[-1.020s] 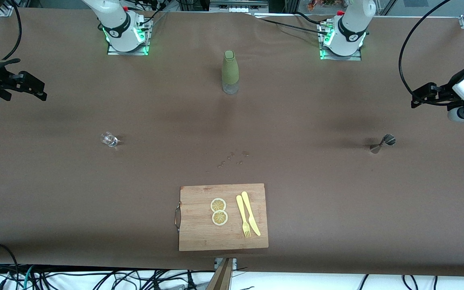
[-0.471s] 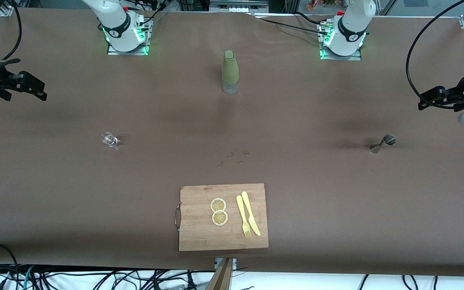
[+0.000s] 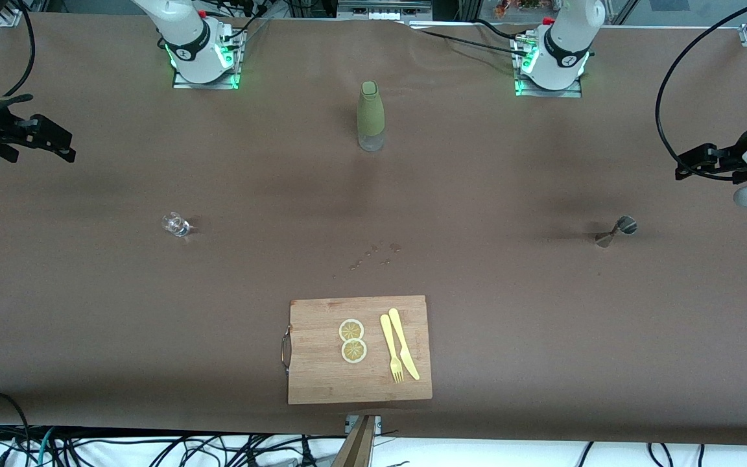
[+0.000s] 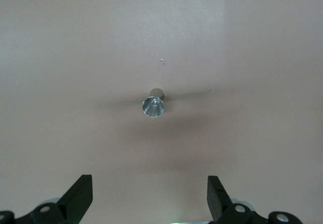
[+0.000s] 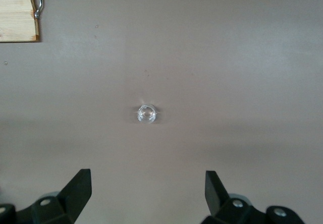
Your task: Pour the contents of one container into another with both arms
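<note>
A small clear glass (image 3: 176,224) (image 5: 147,113) stands on the brown table toward the right arm's end. A metal jigger (image 3: 615,231) (image 4: 153,104) stands upright toward the left arm's end. Midway between the two arm bases stands a green-sleeved bottle (image 3: 371,117). My right gripper (image 3: 65,144) (image 5: 148,196) hangs open over the table's right-arm end, apart from the glass. My left gripper (image 3: 686,163) (image 4: 150,199) hangs open over the left-arm end, apart from the jigger. Neither holds anything.
A wooden cutting board (image 3: 321,376) (image 5: 17,12) lies near the front edge and carries two lemon slices (image 3: 352,340), a yellow fork (image 3: 391,357) and a yellow knife (image 3: 404,344). Small droplets (image 3: 373,253) mark the table's middle.
The left arm's hand has drifted outward toward its end of the table. The right arm and the objects have not moved.
</note>
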Robot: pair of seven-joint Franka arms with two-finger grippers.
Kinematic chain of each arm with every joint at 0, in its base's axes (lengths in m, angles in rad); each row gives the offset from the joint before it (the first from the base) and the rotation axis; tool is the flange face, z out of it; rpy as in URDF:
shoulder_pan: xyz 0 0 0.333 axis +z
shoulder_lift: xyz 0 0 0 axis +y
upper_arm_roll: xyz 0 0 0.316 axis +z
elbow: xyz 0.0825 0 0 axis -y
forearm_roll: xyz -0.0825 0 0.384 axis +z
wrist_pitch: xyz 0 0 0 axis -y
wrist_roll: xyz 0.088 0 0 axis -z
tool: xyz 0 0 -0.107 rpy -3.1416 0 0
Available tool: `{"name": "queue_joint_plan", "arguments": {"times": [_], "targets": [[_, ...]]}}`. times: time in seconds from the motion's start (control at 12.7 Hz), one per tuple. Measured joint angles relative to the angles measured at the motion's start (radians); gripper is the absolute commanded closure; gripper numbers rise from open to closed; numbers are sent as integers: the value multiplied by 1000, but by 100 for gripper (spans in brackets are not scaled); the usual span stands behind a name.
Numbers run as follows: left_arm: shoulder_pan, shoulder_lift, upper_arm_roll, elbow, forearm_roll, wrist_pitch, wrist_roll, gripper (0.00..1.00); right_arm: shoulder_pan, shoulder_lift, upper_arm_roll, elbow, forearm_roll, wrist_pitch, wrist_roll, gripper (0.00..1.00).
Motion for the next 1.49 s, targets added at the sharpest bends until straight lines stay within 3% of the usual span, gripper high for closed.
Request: {"name": "queue_joint_plan", "arguments": {"times": [0.47,0.94,1.49], "targets": [[102,16,4,0,0,-5,373,0,0,0,0,0,0,0,0,0],[171,29,4,1,-2,29,560,0,0,0,0,0,0,0,0,0],[310,65,5,19,-125,52,841,0,0,0,0,0,0,0,0,0]]}}
